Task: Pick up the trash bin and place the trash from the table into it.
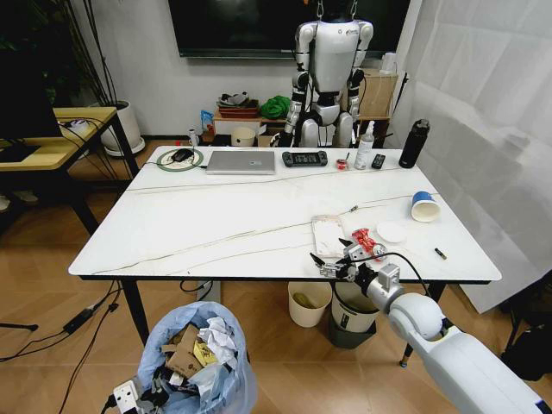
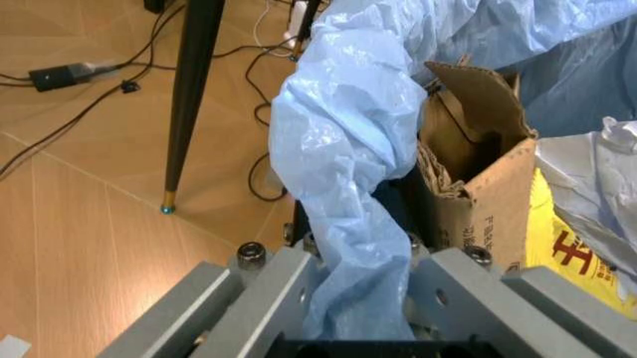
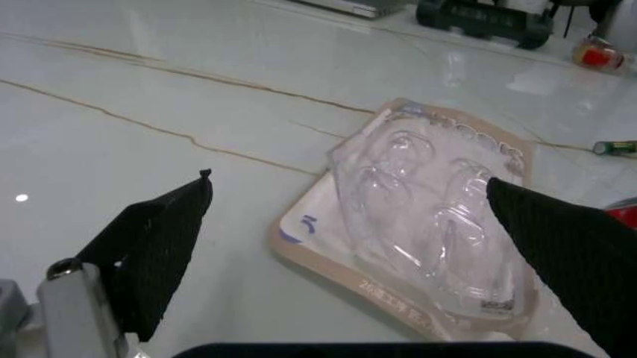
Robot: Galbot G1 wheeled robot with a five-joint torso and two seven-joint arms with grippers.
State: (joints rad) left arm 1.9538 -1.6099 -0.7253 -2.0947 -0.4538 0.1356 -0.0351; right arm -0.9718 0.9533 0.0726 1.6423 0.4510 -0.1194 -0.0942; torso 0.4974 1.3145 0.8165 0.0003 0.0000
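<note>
While the table (image 1: pixel 216 216) stretches out with most of its marble-look top bare, the litter left on it gathers toward the near right corner, and below the near edge, off toward the near left corner, the trash bin (image 1: pixel 200 362) is held up off the floor, its blue bag stuffed with cardboard and crumpled paper. From the left wrist view the left gripper (image 2: pixel 348 298) is clamped on a fold of that blue bag at the bin's rim, so the bin is in hand and the job stands at the clearing stage. The right gripper (image 1: pixel 338 259) hovers at the near edge with its black fingers (image 3: pixel 159 239) spread wide, empty, lined up on the flat blister pack (image 3: pixel 428 231) lying just in front of it. Beside that sit the crushed red can (image 1: pixel 366 239), the white lid (image 1: pixel 393 231) and, nearer the right edge, the blue paper cup (image 1: pixel 424 206). To my eye the next move calls for coming down low over the pack; being flat against the top, it may slip rather than lift.
</note>
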